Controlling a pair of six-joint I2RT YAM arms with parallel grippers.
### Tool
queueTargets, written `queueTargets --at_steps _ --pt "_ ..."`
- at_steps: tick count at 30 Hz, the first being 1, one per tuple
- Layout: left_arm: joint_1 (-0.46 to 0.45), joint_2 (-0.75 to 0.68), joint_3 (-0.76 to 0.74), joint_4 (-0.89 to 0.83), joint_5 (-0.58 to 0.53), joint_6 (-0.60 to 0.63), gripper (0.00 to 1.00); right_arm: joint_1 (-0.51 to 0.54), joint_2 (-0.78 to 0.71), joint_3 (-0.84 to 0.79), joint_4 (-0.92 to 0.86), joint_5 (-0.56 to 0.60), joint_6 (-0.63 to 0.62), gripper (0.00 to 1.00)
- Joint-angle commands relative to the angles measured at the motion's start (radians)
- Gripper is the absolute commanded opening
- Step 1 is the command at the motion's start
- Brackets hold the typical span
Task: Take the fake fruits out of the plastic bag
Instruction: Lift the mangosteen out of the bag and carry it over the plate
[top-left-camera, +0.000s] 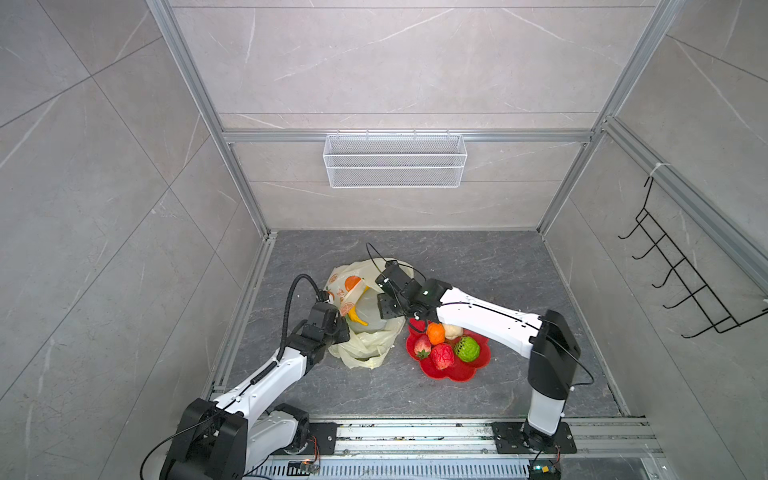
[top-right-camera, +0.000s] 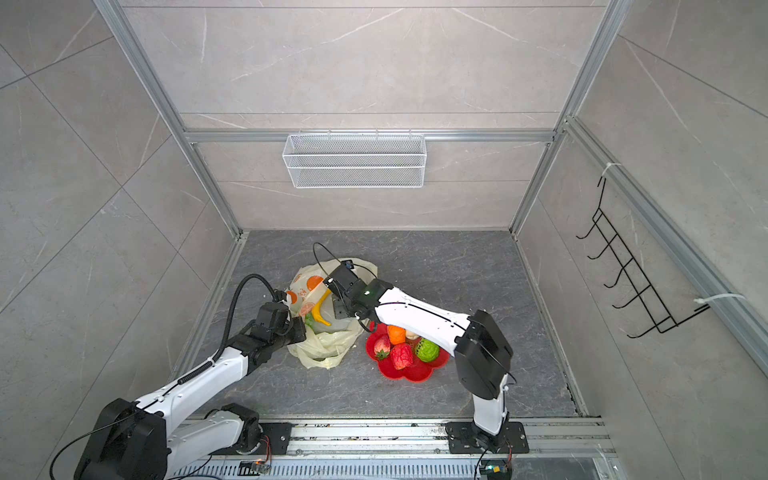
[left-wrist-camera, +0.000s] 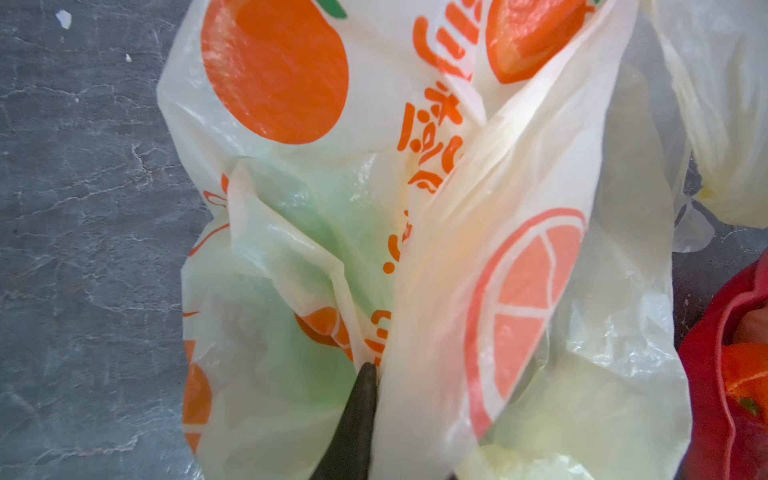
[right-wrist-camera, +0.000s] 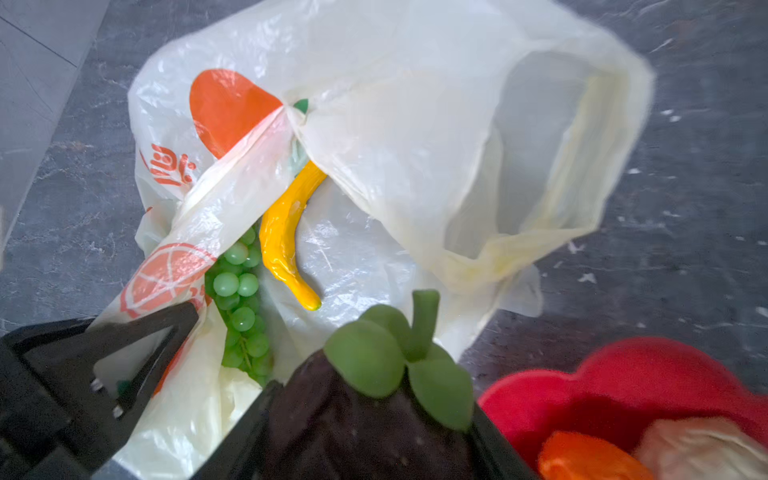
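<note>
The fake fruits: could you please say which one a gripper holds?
The green-leaved dark brown fruit, in the right gripper; the others lie in bag or dish.

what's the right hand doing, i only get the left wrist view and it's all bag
Observer: The right hand is gripping a dark brown fruit.
Operator: ok whats in the bag
Observer: A yellow banana and green grapes lie in the open plastic bag.
Operator: and the dish
Observer: In a top view the red dish holds five fruits: orange, cream fruit, strawberry, red bumpy fruit and green bumpy fruit.
</note>
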Motion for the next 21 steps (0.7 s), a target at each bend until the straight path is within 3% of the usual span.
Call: queueTargets --at_steps 1,5,12,21 --pt "-0.003 -0.013 0.013 0.011 -0.001 0.027 0.14 -0.001 -0.106 -0.079 -0.103 0.085 -0.014 0.58" --pt "-0.003 -0.014 0.007 0.026 -0.001 0.027 0.14 -0.022 -0.212 -0.166 -0.185 0.134 -0.008 0.58" --pt "-0.003 0.004 0.016 0.021 0.011 0.031 0.13 -0.154 -0.383 -0.367 -0.188 0.079 -0.004 0.58" --pt "-0.004 0.005 0.017 0.023 0.008 0.034 0.13 -0.320 -0.340 -0.478 -0.176 0.082 0.004 0.58"
